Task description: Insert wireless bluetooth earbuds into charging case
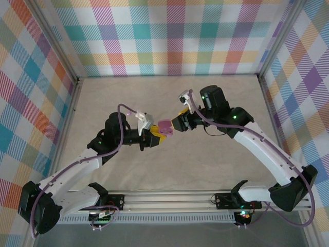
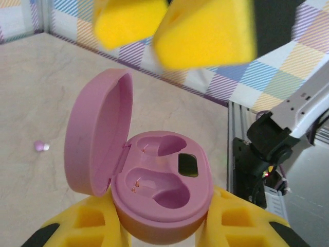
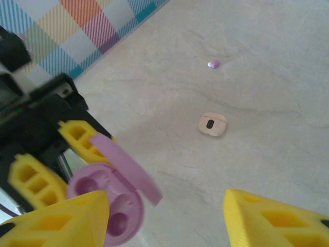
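My left gripper [image 2: 162,218] is shut on the base of a purple charging case [image 2: 164,198], held above the table. Its lid [image 2: 97,134] stands open to the back, and both wells are empty. In the top view the case [image 1: 164,127] hangs between the left gripper [image 1: 156,135] and the right gripper [image 1: 177,123]. My right gripper [image 3: 165,198] is open, with nothing between its fingers, close over the case [image 3: 110,211]. Two light purple earbuds lie on the table, one seen in the left wrist view as a small purple earbud [image 2: 41,146].
A cream-white case [image 3: 212,124] lies shut on the table beyond the right gripper. Plaid walls [image 1: 169,36] enclose the table on three sides. The arms' mounting rail [image 1: 169,198] runs along the near edge.
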`<control>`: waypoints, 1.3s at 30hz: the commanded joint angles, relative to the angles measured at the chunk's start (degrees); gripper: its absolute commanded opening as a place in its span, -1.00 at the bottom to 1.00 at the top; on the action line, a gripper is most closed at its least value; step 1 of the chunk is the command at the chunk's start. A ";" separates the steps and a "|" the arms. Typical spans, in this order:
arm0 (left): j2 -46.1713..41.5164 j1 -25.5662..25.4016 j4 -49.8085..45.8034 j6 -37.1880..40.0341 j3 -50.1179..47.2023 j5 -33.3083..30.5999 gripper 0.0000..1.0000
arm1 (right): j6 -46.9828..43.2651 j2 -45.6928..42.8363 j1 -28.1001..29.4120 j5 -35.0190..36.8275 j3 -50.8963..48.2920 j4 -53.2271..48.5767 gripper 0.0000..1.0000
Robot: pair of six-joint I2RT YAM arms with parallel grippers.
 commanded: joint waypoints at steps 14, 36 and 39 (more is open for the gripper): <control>-3.38 0.71 3.94 -2.09 -5.86 -8.96 -1.00 | 14.21 4.04 -8.91 18.33 5.21 -17.72 -0.02; -2.97 0.80 0.47 1.55 -5.94 -9.85 -1.00 | 13.72 49.30 -7.57 33.51 22.96 -15.00 -0.36; -2.88 0.80 0.83 1.55 -6.23 -9.85 -1.00 | 14.31 50.82 -7.85 33.98 24.51 -15.86 -0.36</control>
